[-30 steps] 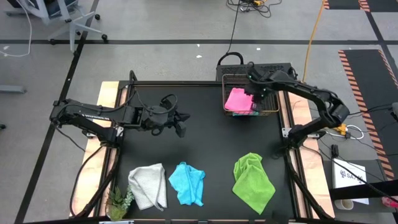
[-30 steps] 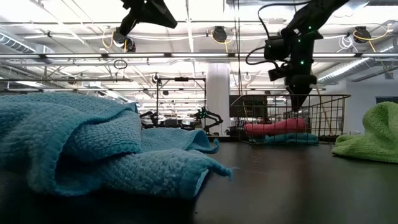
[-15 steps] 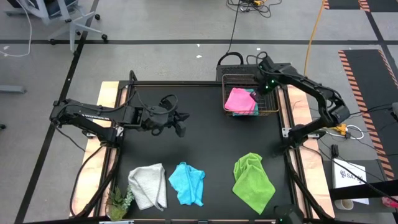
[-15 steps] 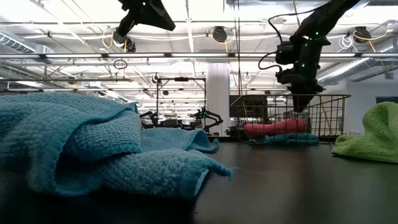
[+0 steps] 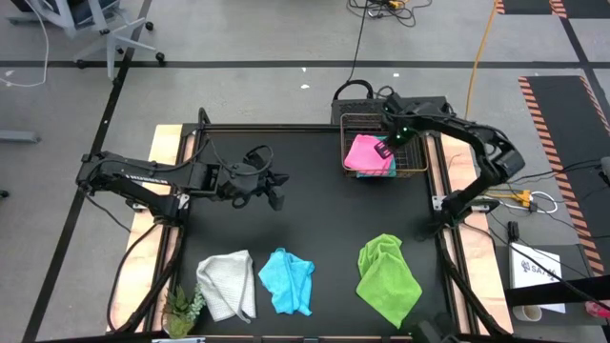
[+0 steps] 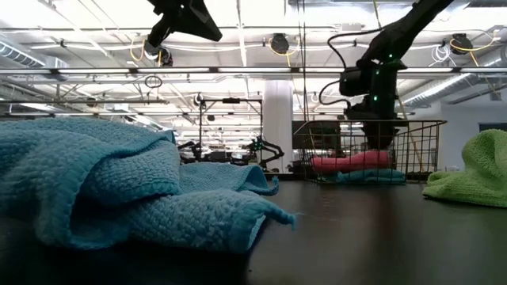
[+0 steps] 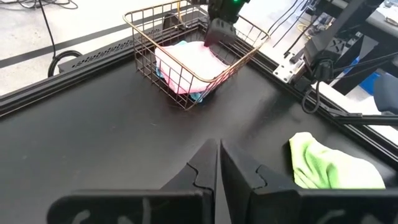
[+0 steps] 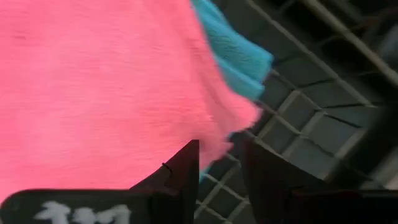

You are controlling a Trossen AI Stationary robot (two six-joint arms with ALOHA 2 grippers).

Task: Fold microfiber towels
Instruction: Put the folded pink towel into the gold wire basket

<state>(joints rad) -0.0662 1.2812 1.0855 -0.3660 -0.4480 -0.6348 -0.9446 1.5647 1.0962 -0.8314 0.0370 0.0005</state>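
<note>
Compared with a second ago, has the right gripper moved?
Yes. In the high view the right gripper has stayed over the wire basket but turned, mostly in place. The left gripper waits mid-table.

My high camera looked straight down on the whole table (image 5: 315,191), while the low one sat at tabletop level right against a blue towel (image 6: 119,186). Both wrist cameras faced the wire basket (image 7: 186,68), the right one from close over the pink towel (image 8: 93,81).
</note>
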